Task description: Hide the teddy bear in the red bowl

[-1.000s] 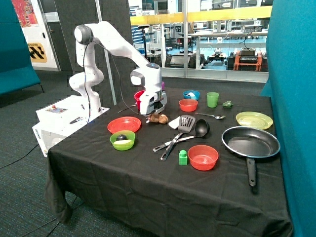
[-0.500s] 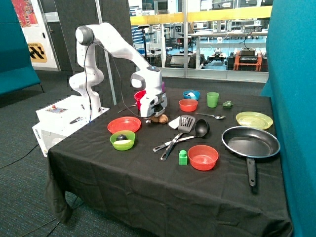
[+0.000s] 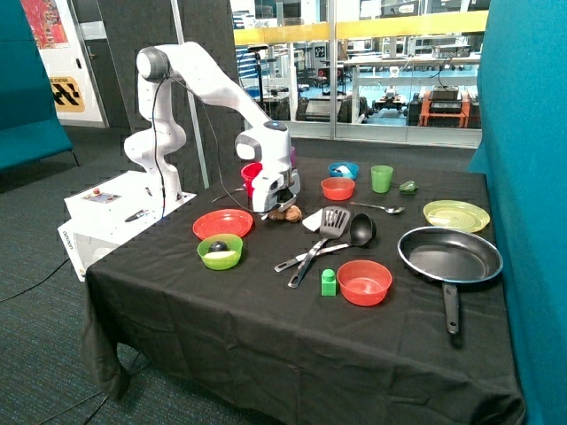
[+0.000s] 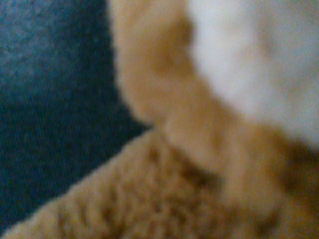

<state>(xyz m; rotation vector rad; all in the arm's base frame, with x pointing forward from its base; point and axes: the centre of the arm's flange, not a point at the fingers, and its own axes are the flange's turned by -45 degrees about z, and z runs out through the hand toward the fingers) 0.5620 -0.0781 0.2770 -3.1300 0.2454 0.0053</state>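
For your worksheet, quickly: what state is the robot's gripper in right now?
Gripper: down on the teddy bear on the table; open or closed cannot be told.

Teddy bear [image 3: 287, 212] brown, pale patch; red bowl [image 3: 251, 172] bright red; tablecloth [image 3: 266, 301] black.

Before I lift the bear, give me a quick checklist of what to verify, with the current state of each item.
1. Gripper down at the teddy bear: ok, the wrist view is filled with its fur.
2. Bear lying on the black tablecloth, not in any bowl: ok.
3. Bear centred in the gripper: cannot tell, the arm hides it.
4. Gripper open or shut: cannot tell.
5. Red bowl upright and reachable: upright, it stands to the right of the arm and is in plain view.
6. Nearby clutter: ok for a straight lift, the black spatula and red plate lie beside the bear, apart from it.
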